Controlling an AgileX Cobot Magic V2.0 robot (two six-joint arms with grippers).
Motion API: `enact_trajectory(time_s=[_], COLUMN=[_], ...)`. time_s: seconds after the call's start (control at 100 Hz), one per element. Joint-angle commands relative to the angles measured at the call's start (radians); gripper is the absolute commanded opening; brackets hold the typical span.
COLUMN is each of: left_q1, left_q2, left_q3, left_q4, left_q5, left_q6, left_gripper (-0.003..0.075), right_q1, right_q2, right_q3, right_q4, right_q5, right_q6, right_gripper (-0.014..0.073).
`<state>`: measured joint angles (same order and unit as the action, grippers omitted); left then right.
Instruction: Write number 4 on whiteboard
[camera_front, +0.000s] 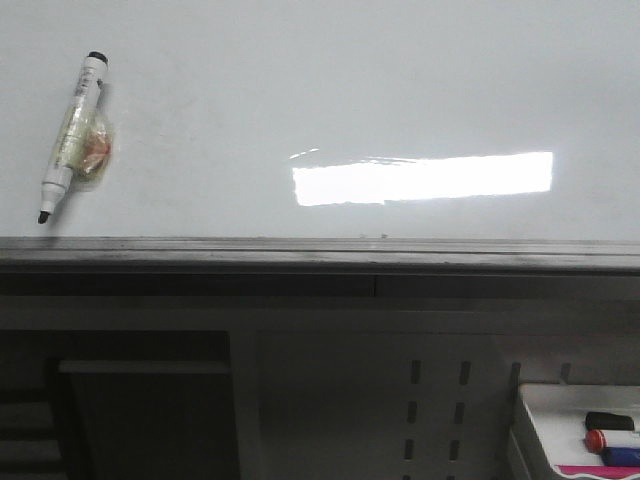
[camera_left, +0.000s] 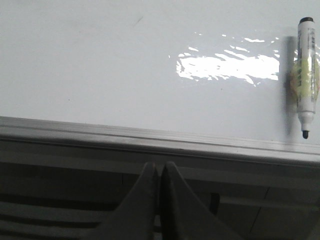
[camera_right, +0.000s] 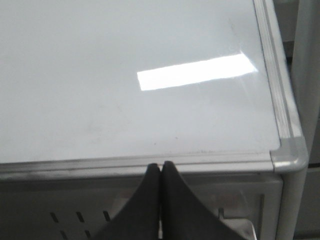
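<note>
The whiteboard (camera_front: 330, 90) is a glossy white board with a bright rectangular reflection and a dark grey rail along its near edge. No number 4 shows on it. A black-tipped white marker (camera_front: 70, 135) with yellowish tape round its barrel lies on the board at the far left, uncapped tip toward the rail. It also shows in the left wrist view (camera_left: 305, 77). My left gripper (camera_left: 159, 167) is shut and empty, held below the rail. My right gripper (camera_right: 160, 166) is shut and empty, just short of the rail near the board's right corner (camera_right: 290, 155). Neither gripper shows in the front view.
A small white tray (camera_front: 575, 425) holding several markers, one with a red cap, stands at the lower right below the board. A perforated grey panel (camera_front: 435, 410) and a dark shelf (camera_front: 145, 410) lie under the rail.
</note>
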<state>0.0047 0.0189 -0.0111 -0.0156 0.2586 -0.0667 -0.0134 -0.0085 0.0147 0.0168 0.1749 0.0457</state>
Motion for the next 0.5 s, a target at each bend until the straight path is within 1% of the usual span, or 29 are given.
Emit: enact_trajectory(time_s=[0.0, 0.12, 0.19, 0.26, 0.33, 0.41, 0.49], left_q1=[0.001, 0.001, 0.001, 0.001, 0.001, 0.001, 0.001], left_q2=[0.074, 0.189, 0.249, 0.298, 0.335, 0.376, 0.408], left_q3=[-0.08, -0.175, -0.22, -0.244, -0.244, -0.244, -0.244], left_q4=[-0.003, 0.016, 0.016, 0.016, 0.016, 0.016, 0.016], left_q5=[-0.045, -0.027, -0.032, -0.055, -0.094, -0.123, -0.153], left_q6=[-0.002, -0.002, -0.002, -0.002, -0.002, -0.002, -0.002], left_gripper=[-0.002, -0.002, -0.002, -0.002, -0.002, -0.002, -0.0006], right_q1=[-0.005, -0.005, -0.005, -0.005, -0.005, -0.005, -0.005], right_q2=[0.013, 0.091, 0.157, 0.214, 0.263, 0.301, 0.318], right_q3=[-0.034, -0.091, -0.15, -0.195, -0.222, -0.224, -0.224], right_q4=[0.006, 0.006, 0.006, 0.006, 0.006, 0.006, 0.006], right_q5=[-0.016, -0.004, 0.057, 0.082, 0.028, -0.071, -0.113], right_q6=[-0.006, -0.006, -0.006, -0.006, -0.006, -0.006, -0.006], right_gripper=[-0.0064, -0.0064, -0.0064, -0.0064, -0.0064, -0.0064, -0.0064])
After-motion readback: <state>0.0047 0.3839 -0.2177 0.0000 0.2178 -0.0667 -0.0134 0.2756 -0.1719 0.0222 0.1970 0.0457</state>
